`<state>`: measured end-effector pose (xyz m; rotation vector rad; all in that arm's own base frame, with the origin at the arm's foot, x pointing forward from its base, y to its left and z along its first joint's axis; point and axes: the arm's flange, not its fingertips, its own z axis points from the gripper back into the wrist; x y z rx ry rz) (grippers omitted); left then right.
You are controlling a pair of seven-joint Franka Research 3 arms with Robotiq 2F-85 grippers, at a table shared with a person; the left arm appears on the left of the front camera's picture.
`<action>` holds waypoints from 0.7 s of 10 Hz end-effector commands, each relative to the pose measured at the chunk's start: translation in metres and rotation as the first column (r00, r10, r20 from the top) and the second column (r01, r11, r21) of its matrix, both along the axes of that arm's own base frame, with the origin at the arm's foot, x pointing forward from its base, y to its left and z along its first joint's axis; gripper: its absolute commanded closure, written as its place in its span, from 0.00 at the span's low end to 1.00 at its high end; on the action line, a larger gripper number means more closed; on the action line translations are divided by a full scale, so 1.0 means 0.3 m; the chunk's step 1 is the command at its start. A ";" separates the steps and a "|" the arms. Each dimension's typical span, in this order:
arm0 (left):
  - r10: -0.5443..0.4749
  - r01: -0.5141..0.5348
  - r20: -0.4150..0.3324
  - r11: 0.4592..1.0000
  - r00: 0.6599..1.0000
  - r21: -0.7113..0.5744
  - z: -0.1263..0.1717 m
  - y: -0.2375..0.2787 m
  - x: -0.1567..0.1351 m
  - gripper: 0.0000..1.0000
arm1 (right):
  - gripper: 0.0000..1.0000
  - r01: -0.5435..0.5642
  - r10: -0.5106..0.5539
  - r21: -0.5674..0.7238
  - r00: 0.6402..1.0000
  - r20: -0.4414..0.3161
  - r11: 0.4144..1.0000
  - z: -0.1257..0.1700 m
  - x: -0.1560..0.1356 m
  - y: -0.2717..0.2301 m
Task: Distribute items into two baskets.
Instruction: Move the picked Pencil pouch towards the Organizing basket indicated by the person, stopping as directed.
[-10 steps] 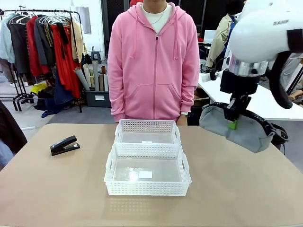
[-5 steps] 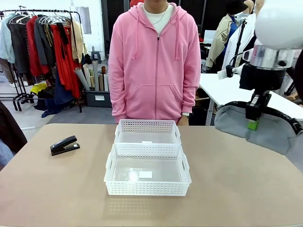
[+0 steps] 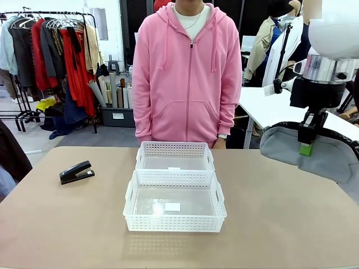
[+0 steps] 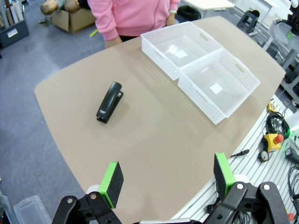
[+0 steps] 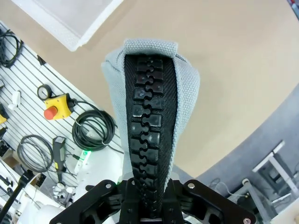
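My right gripper (image 3: pixel 306 147) is shut on the grey pouch (image 3: pixel 331 157), which hangs high above the table's right edge. The right wrist view looks straight down the pouch (image 5: pixel 149 116) and its black zipper, pinched between the fingers. The black stapler (image 3: pixel 76 172) lies on the table at the left, seen as well from the left wrist as stapler (image 4: pixel 109 101). Two white baskets stand end to end at the table's middle: the near basket (image 3: pixel 130 207) and the far basket (image 3: pixel 208 157), both bare inside apart from a label. My left gripper (image 4: pixel 166 179) hangs open high over the table's near-left corner.
A person in a pink hoodie (image 3: pixel 188 73) stands at the far edge behind the baskets. A clothes rack (image 3: pixel 50 56) is at the back left and a white table (image 3: pixel 269 109) at the back right. Cables and an emergency-stop button (image 4: pixel 272 140) lie beside the table.
My right gripper has carried the pouch to the right and slightly up, away from the baskets. The stapler and baskets have stayed put.
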<state>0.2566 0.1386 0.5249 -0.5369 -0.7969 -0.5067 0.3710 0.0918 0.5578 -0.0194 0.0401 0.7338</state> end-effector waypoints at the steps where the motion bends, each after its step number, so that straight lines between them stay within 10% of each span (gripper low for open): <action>1: -0.003 0.003 0.006 1.000 1.000 -0.006 0.002 -0.001 0.000 0.00 | 1.00 0.001 -0.001 0.014 1.000 0.005 1.000 0.009 -0.005 0.004; 7: -0.003 0.003 0.006 1.000 1.000 -0.006 0.002 -0.001 0.000 0.00 | 1.00 0.001 -0.001 0.014 1.000 0.005 1.000 0.009 -0.005 0.004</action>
